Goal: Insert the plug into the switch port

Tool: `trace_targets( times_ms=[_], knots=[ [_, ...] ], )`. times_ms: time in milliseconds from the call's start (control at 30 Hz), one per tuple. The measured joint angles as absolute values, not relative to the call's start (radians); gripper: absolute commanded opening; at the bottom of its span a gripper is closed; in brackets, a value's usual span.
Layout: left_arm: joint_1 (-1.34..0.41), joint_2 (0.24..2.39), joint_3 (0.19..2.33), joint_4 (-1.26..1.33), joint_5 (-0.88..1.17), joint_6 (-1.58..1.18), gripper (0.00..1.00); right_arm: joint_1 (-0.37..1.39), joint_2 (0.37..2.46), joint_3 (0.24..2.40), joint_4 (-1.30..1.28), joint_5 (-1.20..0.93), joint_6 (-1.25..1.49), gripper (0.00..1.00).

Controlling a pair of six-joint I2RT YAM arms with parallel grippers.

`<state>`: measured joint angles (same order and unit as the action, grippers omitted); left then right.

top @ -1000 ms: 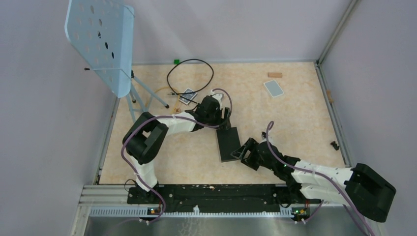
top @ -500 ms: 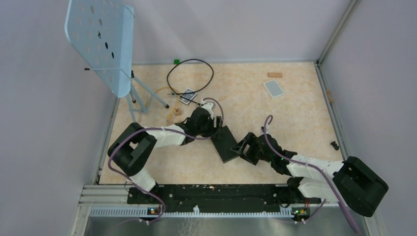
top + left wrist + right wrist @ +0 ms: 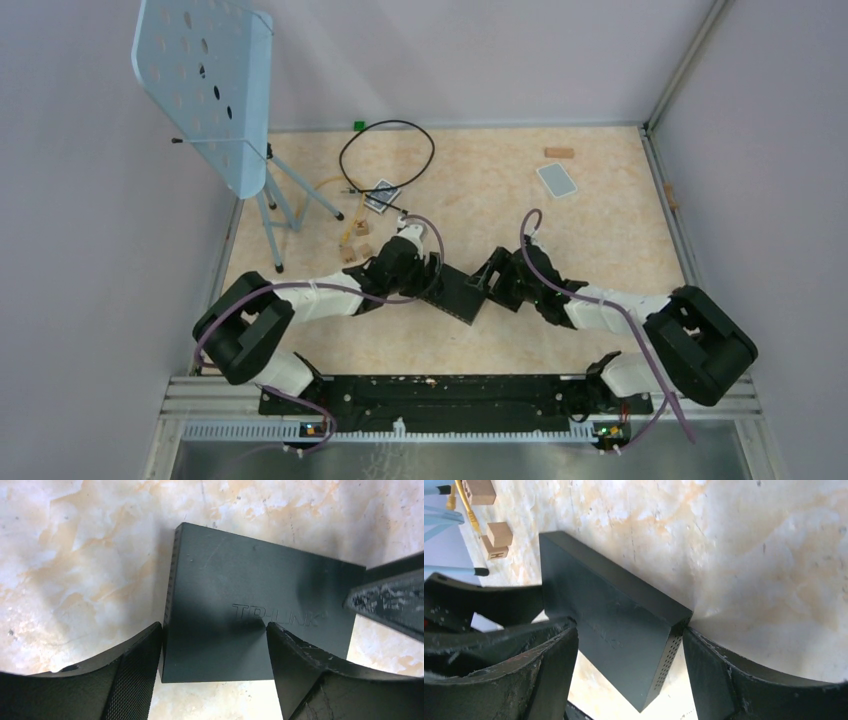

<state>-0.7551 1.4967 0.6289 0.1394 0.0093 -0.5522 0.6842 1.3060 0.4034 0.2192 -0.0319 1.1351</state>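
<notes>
Two grippers flanked the black box (image 3: 462,295), flat on the counter (image 3: 580,230). The left gripper (image 3: 440,285) straddled one end, the right gripper (image 3: 490,282) the other, both with fingers (image 3: 132,680) spread wide; the right pair perhaps touched a corner. Its switch port was not discernible.

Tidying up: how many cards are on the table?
2: a dark patterned card beside the cable loop, a pale card toward the far right. Others may be hidden.
</notes>
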Motion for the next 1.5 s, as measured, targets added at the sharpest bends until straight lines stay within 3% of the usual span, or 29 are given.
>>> trace_targets(
  times_ms=[633,1133,1333,1500],
  knots=[
    [-0.926,1.42,0.587,0.042,-0.152,-0.657,0.81,0.65,1.656,0.849,-0.009,-0.002,0.883,0.75],
    [-1.029,1.472,0.635,0.06,-0.015,-0.755,0.82,0.713,1.98,1.349,-0.112,-0.173,0.813,0.76],
    [-1.03,1.48,0.658,0.023,-0.018,-0.762,0.84,0.75,1.985,1.435,-0.191,-0.177,0.784,0.76],
    [-1.031,1.413,0.658,-0.078,-0.042,-0.759,0.87,0.702,1.868,1.361,-0.242,-0.092,0.718,0.76]
  ],
)
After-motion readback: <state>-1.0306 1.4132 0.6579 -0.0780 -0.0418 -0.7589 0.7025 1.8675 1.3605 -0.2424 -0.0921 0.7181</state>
